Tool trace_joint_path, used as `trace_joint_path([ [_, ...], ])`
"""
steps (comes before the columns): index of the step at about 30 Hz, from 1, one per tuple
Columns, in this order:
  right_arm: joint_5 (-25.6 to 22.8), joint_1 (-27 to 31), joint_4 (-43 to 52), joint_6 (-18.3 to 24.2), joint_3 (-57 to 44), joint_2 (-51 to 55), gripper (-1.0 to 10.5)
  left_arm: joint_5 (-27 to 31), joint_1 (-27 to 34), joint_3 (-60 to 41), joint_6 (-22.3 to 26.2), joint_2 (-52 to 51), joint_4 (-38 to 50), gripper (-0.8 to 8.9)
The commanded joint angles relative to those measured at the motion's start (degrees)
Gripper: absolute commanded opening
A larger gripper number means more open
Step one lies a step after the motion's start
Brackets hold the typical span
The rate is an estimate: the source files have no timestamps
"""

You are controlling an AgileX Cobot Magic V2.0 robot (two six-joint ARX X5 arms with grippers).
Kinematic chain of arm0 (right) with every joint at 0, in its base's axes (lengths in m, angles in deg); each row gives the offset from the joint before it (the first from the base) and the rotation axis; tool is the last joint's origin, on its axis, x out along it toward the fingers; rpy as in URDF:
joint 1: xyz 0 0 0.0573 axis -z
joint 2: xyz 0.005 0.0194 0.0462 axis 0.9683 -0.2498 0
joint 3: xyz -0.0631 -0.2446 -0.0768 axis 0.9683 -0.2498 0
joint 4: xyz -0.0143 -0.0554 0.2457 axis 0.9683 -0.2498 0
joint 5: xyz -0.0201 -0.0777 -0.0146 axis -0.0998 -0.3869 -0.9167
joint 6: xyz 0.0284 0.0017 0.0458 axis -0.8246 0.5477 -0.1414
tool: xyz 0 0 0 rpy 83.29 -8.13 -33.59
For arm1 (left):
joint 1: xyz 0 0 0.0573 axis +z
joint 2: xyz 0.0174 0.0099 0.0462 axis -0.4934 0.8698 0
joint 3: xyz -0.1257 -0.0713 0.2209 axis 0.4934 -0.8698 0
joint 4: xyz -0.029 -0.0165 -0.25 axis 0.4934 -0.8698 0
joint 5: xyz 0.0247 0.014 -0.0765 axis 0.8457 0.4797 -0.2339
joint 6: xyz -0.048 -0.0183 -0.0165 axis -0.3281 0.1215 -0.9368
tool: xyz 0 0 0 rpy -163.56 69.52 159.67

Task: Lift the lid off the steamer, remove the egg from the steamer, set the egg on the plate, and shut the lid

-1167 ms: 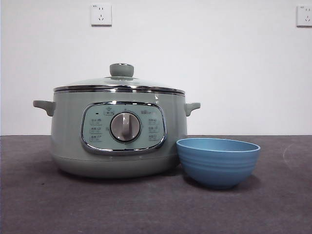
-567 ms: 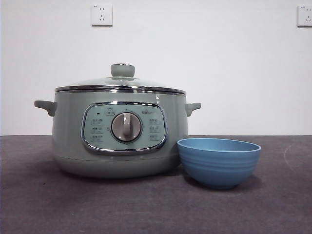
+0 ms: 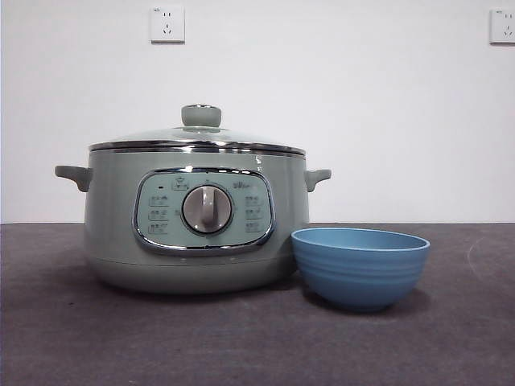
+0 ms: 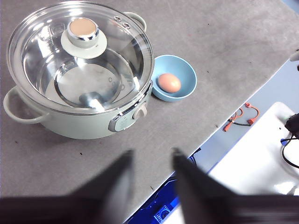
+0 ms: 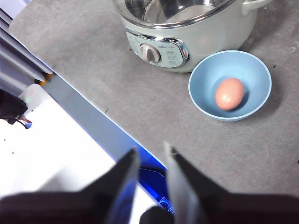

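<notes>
The pale green steamer stands on the grey table with the glass lid closed on it; both also show in the left wrist view, the steamer and the lid. The blue plate, a small bowl, stands just right of the pot. The brown egg lies inside the bowl; the right wrist view shows the egg in the bowl too. My left gripper and right gripper are mostly closed, empty, high and away from both.
The grey mat covers the table. Its near edge drops to a white base with cables. Two wall sockets sit on the white wall behind.
</notes>
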Motion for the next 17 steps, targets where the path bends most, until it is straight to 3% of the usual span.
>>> trace_joint_path([
  [1,-0.13,-0.02,0.09,-0.48,0.28,0.04,-0.1,-0.04,-0.02,-0.46,0.09,-0.24,0.33,-0.08],
  [17,-0.13,-0.02,0.07,-0.46,0.28,0.04,0.0,0.09,0.0,-0.46,0.09,-0.22,0.31,-0.03],
])
